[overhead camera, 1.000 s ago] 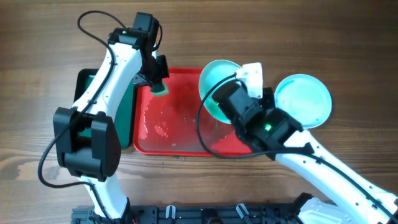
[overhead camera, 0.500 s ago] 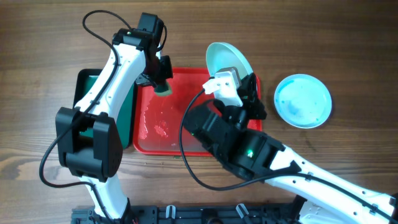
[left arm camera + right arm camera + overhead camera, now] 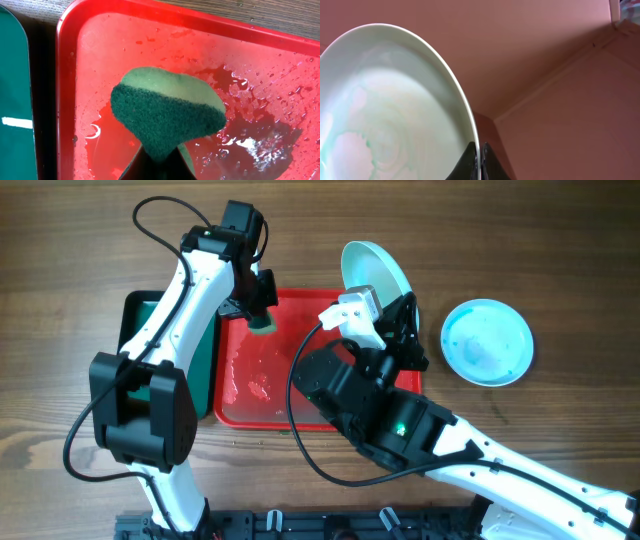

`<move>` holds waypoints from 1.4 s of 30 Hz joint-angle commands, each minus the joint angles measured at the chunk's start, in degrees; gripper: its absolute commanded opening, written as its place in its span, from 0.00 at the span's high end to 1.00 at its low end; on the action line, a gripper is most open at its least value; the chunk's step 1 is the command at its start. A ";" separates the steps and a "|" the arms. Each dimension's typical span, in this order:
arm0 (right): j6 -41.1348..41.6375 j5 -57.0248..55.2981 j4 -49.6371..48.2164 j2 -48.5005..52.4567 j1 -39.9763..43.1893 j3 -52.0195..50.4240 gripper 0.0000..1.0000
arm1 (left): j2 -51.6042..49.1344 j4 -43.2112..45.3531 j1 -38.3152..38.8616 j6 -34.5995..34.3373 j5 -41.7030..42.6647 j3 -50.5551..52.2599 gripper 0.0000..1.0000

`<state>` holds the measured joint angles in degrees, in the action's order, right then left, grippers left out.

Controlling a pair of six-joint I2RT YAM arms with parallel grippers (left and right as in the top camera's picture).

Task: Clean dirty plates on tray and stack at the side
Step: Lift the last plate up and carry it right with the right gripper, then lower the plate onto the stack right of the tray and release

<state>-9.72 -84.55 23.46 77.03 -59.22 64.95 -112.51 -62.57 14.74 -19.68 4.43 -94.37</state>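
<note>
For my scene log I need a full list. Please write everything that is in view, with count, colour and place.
white plate: 1, white with faint teal smears, held tilted over the red tray's far right corner
pale cyan plate: 1, pale cyan, on the table right of the red tray
sponge: 1, green, held over the red tray's far left part
red tray: 1, red, wet, table centre
green tray: 1, dark green, left of the red tray
table: 1, brown wood
left fingers: black, shut on sponge
right fingers: black, shut on white plate's rim

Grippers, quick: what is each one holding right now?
Left gripper: closed on the green sponge.
Right gripper: closed on the rim of a plate.
</note>
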 commanded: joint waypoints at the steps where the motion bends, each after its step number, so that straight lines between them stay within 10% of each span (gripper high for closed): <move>1: 1.46 0.24 -0.15 -0.37 -0.22 0.15 0.96 | -0.46 0.22 0.04 -0.55 0.48 -0.35 0.96; 11: 34.01 50.07 15.69 -0.37 5.90 -1.75 0.96 | -0.46 0.61 0.00 -0.55 0.48 -0.35 0.96; 21: 35.50 91.34 17.81 -0.39 37.88 -1.75 0.96 | -0.46 0.63 0.00 -0.55 0.48 -0.35 0.96; 30: 33.05 90.12 24.87 -0.37 65.72 -2.12 0.96 | -0.46 0.63 0.00 -0.52 0.48 -0.35 0.96; 42: 34.36 83.45 13.97 1.51 81.44 -15.56 0.96 | -0.46 0.66 0.00 -0.52 0.48 -0.35 0.96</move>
<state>24.23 0.36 40.21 77.12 21.08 52.01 -112.51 -61.93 14.72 -19.68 4.43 -94.37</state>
